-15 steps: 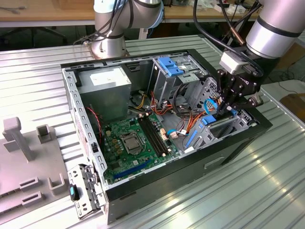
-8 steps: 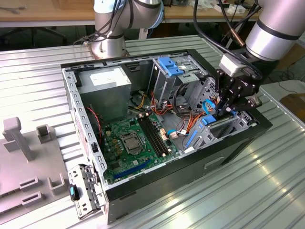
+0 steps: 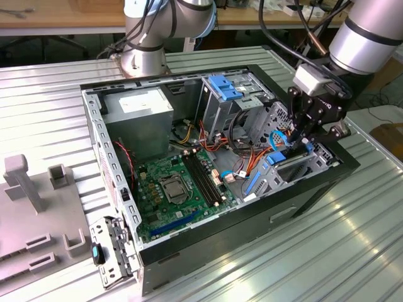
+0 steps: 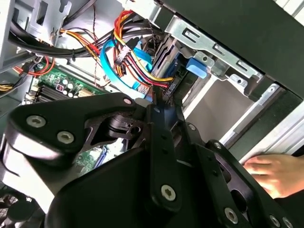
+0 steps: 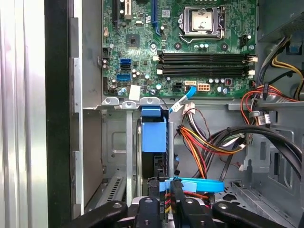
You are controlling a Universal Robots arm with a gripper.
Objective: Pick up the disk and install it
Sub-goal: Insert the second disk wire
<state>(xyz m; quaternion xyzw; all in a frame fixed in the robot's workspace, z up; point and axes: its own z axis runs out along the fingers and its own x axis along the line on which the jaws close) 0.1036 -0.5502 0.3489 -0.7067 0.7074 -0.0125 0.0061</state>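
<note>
The disk [image 5: 154, 135], with its bright blue carrier rail, stands on edge inside the metal drive bay [image 5: 116, 142] at the front corner of the open computer case [image 3: 214, 245]. In the exterior view the disk [image 3: 275, 160] sits low in that bay on the exterior view's right. My gripper [image 3: 296, 139] reaches down into the bay from above. In the first wrist view my gripper [image 5: 165, 190] has its black fingers close together on the disk's near end. The second wrist view shows my gripper [image 4: 159, 102] narrowed to a tip among the cables.
Orange, red and yellow cables [image 5: 209, 137] and a blue flat cable [image 5: 199, 184] crowd the bay's side. The motherboard [image 3: 176, 189], power-supply box [image 3: 138, 119] and a blue bracket [image 3: 227, 87] lie inside the case. A person's hand [image 4: 270, 173] rests outside. Grey fixtures [image 3: 25, 182] stand on the exterior view's left.
</note>
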